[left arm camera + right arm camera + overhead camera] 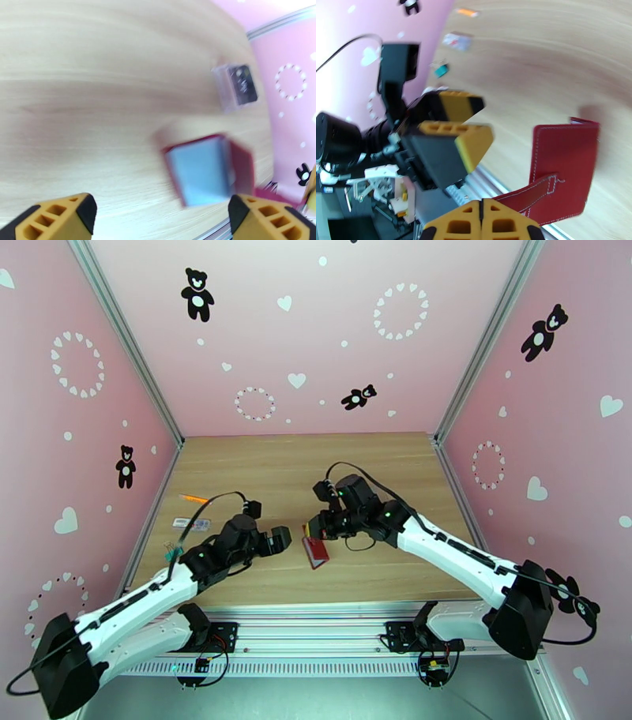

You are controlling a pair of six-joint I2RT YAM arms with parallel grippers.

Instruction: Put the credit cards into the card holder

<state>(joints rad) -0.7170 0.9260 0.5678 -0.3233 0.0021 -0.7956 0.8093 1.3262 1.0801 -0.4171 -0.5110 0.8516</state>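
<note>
The dark-red card holder (pixel 316 551) hangs partly open above the wooden table between the two arms. In the left wrist view the card holder (pixel 241 165) shows a grey-blue flat face (pixel 199 173); I cannot tell whether that is one of the credit cards or a sleeve. My right gripper (pixel 482 221) is shut on the holder's snap tab (pixel 529 193), with the red cover (pixel 565 158) beyond it. My left gripper (pixel 161 209) is open just short of the holder, nothing between its fingers. From above, the left gripper (pixel 278 541) is left of the holder and the right gripper (pixel 314 530) is over its far end.
A clear plastic case (pixel 237 87) with a dark insert lies beyond the holder. At the table's left edge lie an orange pen (pixel 193 498), a small flat packet (pixel 192 523) and a teal clip (pixel 170 551). Pink walls close in three sides.
</note>
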